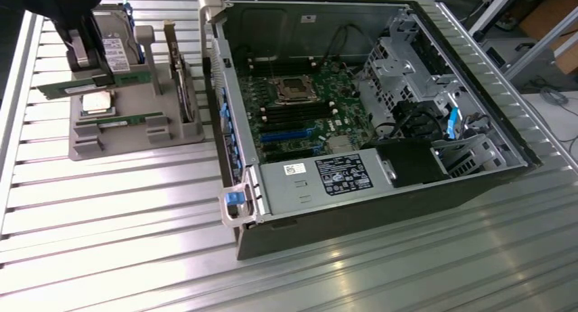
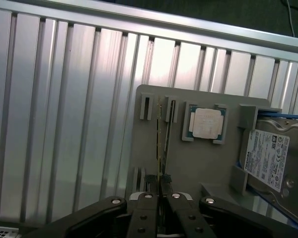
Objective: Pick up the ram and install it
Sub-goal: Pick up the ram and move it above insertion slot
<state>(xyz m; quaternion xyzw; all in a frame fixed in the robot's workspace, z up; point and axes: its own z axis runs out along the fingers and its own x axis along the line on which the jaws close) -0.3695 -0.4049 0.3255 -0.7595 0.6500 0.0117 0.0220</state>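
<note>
The gripper (image 2: 161,192) is shown pressed together on the ram (image 2: 162,144), with 1 finger laid against each flat face and the stick seen edge-on between them. The ram is held over the grey tray (image 2: 143,148) on the ribbed table (image 1: 135,210); it has cleared its cradle. The stick is judged light, stiff and thin, but fragile. A hold on the 2 faces near the upper edge is therefore preferred, with the contact edge left untouched and no twisting applied. The arm is seen holding still from above at the exterior view's upper left, with the wrist pointed down at the tray. Just beside the held stick lies the square processor (image 2: 207,123), then the hard drive (image 2: 267,158). A 2nd ram (image 1: 118,121) rests in the tray. Well apart, toward the exterior view's right, the open computer case (image 1: 298,28) is shown with its black memory slots (image 1: 298,112) exposed.
</note>
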